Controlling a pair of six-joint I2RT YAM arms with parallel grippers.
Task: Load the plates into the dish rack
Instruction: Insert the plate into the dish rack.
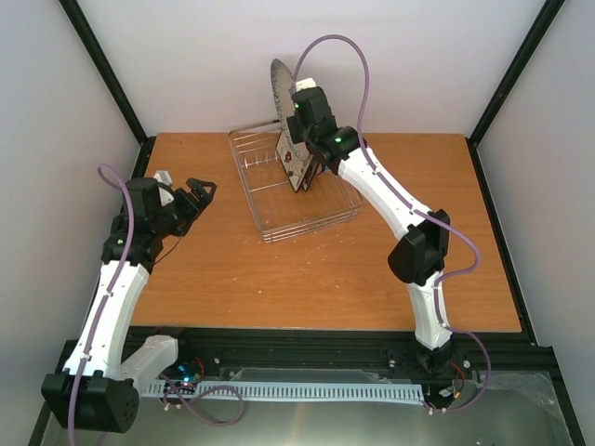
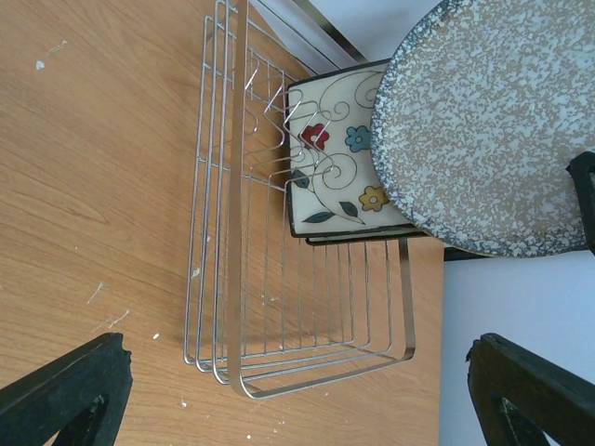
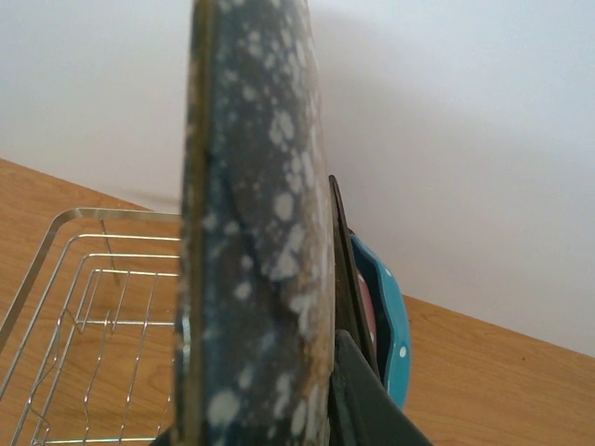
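Grey speckled plate [image 1: 282, 85] hung clamped in the right gripper [image 1: 297, 127] over the dish rack [image 1: 311, 227], flowered plate [image 2: 339, 158] already slotted, left gripper [image 1: 201, 190] gaping idle.

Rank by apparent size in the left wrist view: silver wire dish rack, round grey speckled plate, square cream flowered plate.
1. silver wire dish rack
2. round grey speckled plate, cropped by the frame
3. square cream flowered plate, partly hidden
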